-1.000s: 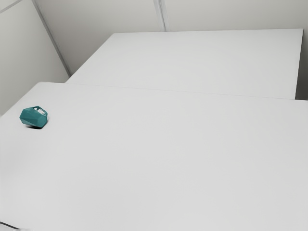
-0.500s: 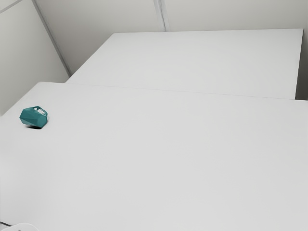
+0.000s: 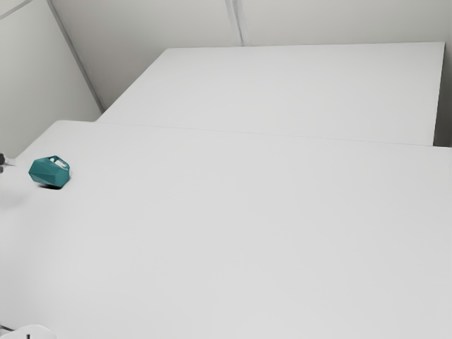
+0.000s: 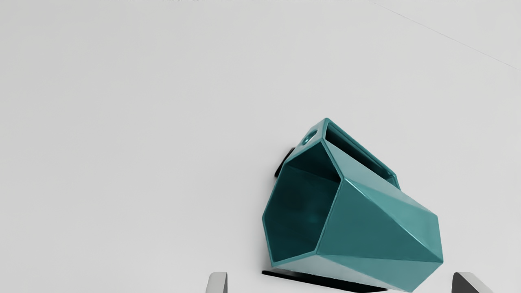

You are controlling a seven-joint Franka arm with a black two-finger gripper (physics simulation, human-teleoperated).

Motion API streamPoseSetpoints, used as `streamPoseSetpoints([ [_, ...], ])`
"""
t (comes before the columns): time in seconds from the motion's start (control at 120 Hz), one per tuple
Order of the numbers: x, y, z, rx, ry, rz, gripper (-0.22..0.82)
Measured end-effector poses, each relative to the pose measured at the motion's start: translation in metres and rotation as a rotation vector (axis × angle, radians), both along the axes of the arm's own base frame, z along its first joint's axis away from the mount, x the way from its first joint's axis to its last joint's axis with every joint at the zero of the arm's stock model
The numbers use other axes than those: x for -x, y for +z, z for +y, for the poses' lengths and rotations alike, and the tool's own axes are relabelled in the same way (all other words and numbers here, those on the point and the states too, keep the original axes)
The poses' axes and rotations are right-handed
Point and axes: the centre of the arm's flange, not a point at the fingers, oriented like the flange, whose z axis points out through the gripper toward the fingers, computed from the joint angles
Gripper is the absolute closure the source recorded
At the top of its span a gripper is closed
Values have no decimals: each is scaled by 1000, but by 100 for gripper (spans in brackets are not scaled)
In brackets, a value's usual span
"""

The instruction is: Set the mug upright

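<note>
A white table (image 3: 247,233) fronts pale walls (image 3: 162,25), the hand (image 3: 8,162) open near the sideways mug (image 3: 48,171).

the shell (image 3: 39,333) is white and rounded — one small dark mark — and the fingertips (image 4: 216,283) are pale grey (one has a dark face).

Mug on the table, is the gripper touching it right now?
Apart. The exterior view shows a strip of bare table between the gripper and the teal mug, lying on its side.
</note>
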Motion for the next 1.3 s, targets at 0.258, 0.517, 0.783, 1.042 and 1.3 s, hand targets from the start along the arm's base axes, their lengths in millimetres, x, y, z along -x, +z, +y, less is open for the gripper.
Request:
streamPoseSetpoints([
  [0.258, 17, -22, -4, 122, -85, -80, 0],
  [0.517, -2, -28, -11, 120, -150, -147, 0],
  [0.783, -5, -32, -6, 57, -136, -171, 0],
  [1.042, -5, -50, -3, 33, -134, -173, 0],
  [1.3, -24, -53, -10, 15, -152, -216, 0],
])
